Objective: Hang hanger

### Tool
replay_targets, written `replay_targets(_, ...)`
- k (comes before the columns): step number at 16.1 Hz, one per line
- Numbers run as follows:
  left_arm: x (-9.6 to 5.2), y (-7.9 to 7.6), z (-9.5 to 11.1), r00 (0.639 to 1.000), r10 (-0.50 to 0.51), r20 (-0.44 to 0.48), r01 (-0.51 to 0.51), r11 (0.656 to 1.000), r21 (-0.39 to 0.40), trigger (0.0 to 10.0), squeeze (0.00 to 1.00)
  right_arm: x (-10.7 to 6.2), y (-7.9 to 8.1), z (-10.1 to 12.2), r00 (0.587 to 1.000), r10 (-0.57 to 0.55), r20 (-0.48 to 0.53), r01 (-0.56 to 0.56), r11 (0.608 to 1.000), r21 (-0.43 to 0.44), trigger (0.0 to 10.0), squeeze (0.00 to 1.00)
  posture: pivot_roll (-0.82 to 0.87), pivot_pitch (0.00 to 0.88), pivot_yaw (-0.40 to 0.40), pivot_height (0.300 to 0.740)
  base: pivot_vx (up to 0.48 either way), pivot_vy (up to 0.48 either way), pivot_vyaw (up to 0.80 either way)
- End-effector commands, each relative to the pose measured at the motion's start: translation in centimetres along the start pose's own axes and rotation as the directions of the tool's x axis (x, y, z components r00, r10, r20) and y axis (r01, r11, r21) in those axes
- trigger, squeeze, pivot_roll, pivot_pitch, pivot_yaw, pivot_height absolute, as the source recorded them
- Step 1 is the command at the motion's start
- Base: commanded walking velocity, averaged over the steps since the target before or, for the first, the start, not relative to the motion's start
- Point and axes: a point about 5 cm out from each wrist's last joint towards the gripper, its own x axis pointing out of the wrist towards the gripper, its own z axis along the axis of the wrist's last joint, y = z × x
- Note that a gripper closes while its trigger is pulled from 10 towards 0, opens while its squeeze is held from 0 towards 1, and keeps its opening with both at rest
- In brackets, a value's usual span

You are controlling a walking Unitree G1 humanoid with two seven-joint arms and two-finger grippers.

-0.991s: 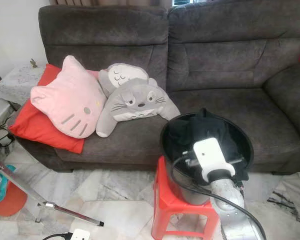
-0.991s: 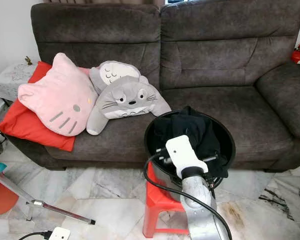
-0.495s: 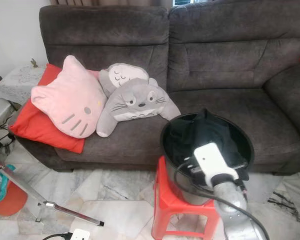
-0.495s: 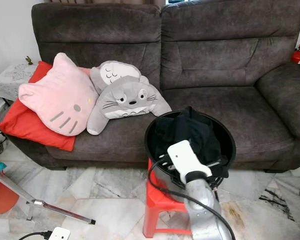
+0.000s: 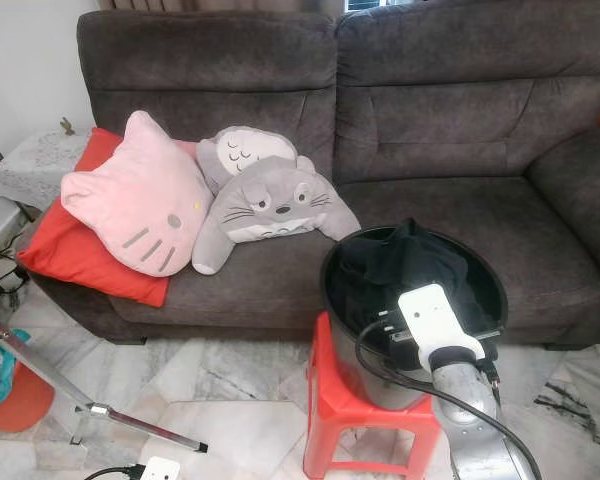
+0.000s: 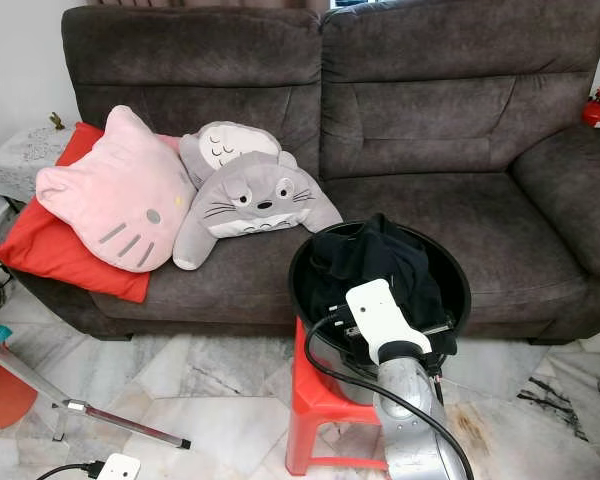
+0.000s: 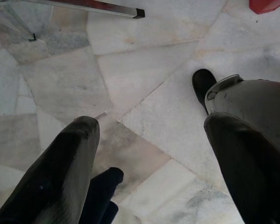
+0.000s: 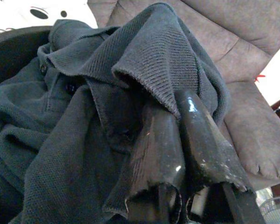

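1. My right tool is inside the black basin on the red stool, its two fingers pinched together on a fold of the dark knit shirt. I judge this an early step: taking hold of the garment, with nothing hung yet.
2. My left tool hangs idle over the marble floor, fingers spread, gripping nothing.
3. Next I need to lift the fold clear of the basin rim and see what comes up with it.
4. I can make out no hanger; it may lie buried in the shirt, I cannot tell. The head views show my white wrist housing covering the grip, and the basin's bottom is hidden under cloth.
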Motion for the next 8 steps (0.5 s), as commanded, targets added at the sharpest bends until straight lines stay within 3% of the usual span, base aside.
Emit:
replay_targets(1, 0.0, 0.3, -0.1, 1.000, 0.013, -0.008, -0.013, 1.000, -0.001, 10.0, 0.00, 0.1, 0.1, 0.1, 1.000, -0.007, 0.002, 0.007, 1.000, 0.010, 10.0, 0.19, -0.19, 0.000, 0.057, 0.740, 0.000, 0.000, 0.00)
replay_targets(3, 0.0, 0.3, -0.1, 1.000, 0.012, -0.007, -0.012, 1.000, 0.000, 10.0, 0.00, 0.0, -0.1, 0.5, 0.999, -0.024, 0.026, 0.024, 1.000, 0.020, 10.0, 0.00, -0.20, 0.000, 0.059, 0.740, 0.000, 0.000, 0.00)
replay_targets(8, 0.0, 0.3, -0.1, 1.000, 0.009, -0.006, -0.009, 1.000, 0.003, 10.0, 0.00, -0.3, -0.9, -0.9, 0.993, -0.105, -0.057, 0.109, 0.992, 0.069, 10.0, 0.00, -0.20, 0.000, 0.063, 0.740, 0.000, 0.000, 0.00)
